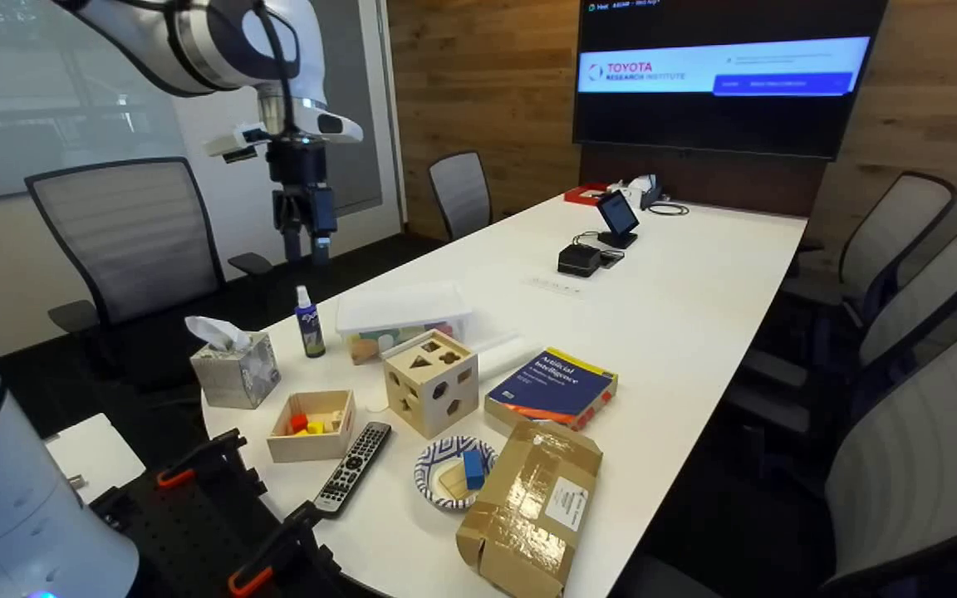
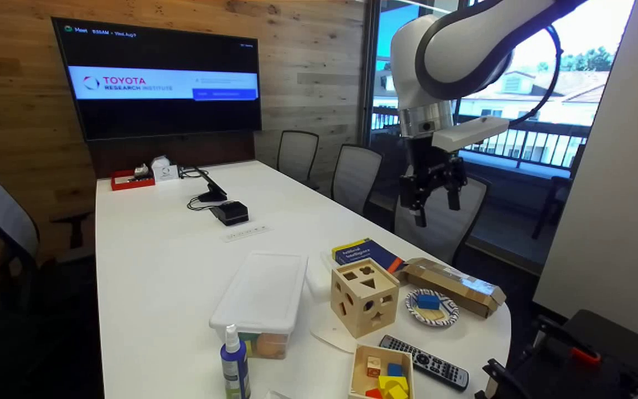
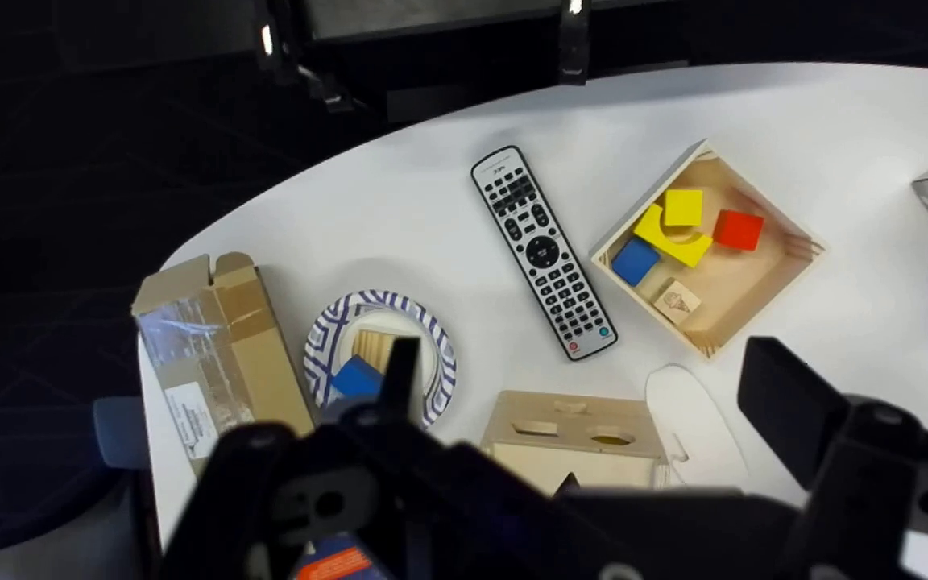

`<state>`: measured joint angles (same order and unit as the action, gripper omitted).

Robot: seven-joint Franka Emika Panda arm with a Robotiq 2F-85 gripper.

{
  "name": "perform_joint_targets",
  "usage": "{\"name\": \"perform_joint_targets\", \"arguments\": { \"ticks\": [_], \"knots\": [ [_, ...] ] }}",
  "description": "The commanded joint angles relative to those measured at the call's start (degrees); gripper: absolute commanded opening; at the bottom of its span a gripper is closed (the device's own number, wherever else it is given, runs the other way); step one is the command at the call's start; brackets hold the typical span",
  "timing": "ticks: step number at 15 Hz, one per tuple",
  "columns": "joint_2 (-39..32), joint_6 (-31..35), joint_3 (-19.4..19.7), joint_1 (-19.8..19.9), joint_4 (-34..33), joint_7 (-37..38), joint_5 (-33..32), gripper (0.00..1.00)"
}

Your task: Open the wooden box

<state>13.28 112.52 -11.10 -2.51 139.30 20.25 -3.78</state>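
The wooden box (image 1: 416, 399) is a pale wood cube with dark shaped holes in its faces. It stands upright on the white table in both exterior views, and its top panel is in place (image 2: 377, 282). In the wrist view the box (image 3: 577, 427) shows at the bottom, and much of its top is hidden behind my gripper. My gripper (image 3: 585, 358) is open and empty, its two fingers wide apart. In both exterior views the gripper (image 1: 306, 249) hangs in the air well above the table, not touching the box; it also shows there (image 2: 437, 210).
A shallow wooden tray (image 1: 304, 448) with coloured blocks and a remote (image 1: 352, 469) lie near the box. A patterned bowl (image 2: 432, 321) with blocks, a cardboard packet (image 1: 537, 507), a book (image 1: 553, 386), a plastic bin (image 2: 263, 293), a spray bottle (image 1: 310, 328) and a tissue box (image 1: 238, 370) surround it.
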Motion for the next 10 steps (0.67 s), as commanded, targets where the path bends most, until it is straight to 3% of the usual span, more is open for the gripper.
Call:
{"name": "perform_joint_targets", "arguments": {
  "ticks": [1, 3, 7, 10],
  "knots": [
    [-12.0, 4.0, 2.9, 0.8, -8.0, -5.0, -5.1, 1.00],
    [-16.9, 8.5, 4.8, 0.7, -11.0, -8.8, -6.6, 1.00],
    [-23.5, 18.8, 7.1, 0.4, -12.9, -15.6, -3.6, 1.00],
    [-27.4, 24.9, 7.3, 0.2, -12.7, -15.6, -1.0, 1.00]
  ]
}}
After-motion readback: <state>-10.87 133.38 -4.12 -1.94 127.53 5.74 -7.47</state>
